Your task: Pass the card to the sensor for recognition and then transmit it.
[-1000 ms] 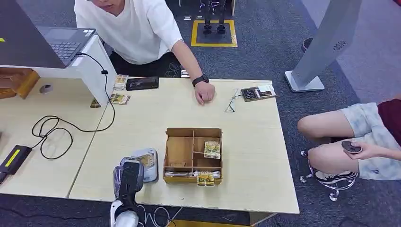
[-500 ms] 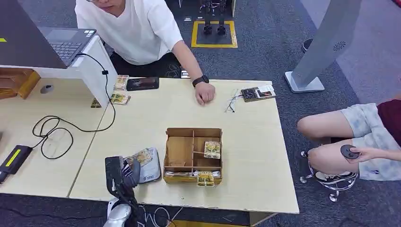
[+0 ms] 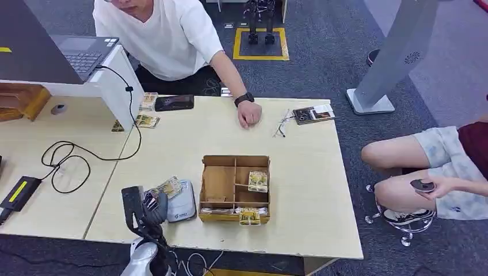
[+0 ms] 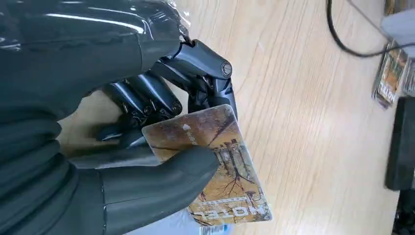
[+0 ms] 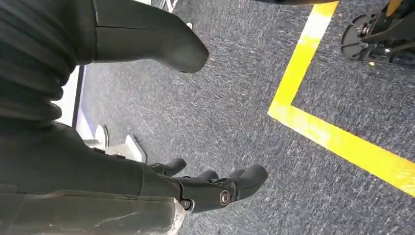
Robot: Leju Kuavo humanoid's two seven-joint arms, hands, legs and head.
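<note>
I see my left hand (image 4: 147, 147) pinching the card (image 4: 215, 166): thumb on its face, fingers (image 4: 147, 95) curled behind, far end sticking out past fingertips. Right hand (image 5: 161, 112) empty, fingers apart.

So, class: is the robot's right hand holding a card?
No: the right hand hangs over grey carpet with nothing in it, while the left hand pinches the card.

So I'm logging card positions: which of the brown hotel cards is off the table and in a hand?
The brown printed card pinched by the left hand, above the grey sensor pad; others lie on surfaces.
</note>
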